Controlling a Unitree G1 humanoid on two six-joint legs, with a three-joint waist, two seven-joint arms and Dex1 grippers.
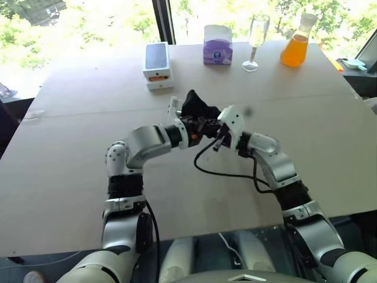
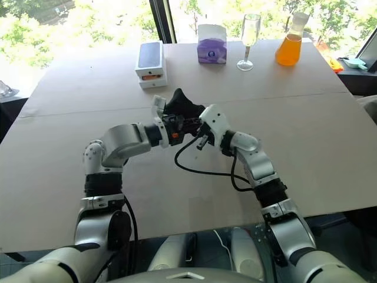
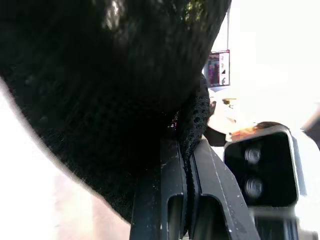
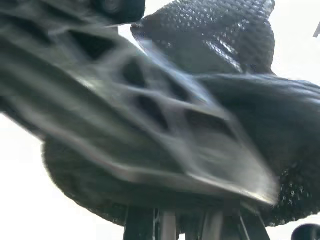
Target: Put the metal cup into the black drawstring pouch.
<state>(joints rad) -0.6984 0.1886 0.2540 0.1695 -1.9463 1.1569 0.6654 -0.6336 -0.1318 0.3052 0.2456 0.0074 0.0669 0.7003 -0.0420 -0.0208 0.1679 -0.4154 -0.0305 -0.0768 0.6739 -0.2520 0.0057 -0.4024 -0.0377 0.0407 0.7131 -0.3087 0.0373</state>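
From the head views, we are holding the black drawstring pouch [image 1: 197, 107] up over the table [image 1: 76, 171] between both arms, with the left gripper [image 1: 189, 127] and the right gripper [image 1: 219, 140] meeting under it; the metal cup is probably inside, though we cannot tell. In the left wrist view, our fingers [image 3: 172, 200] are pinching together on the fabric's edge. In the right wrist view, our jaws are closed on the pouch's bulging underside, seemingly to steady it.
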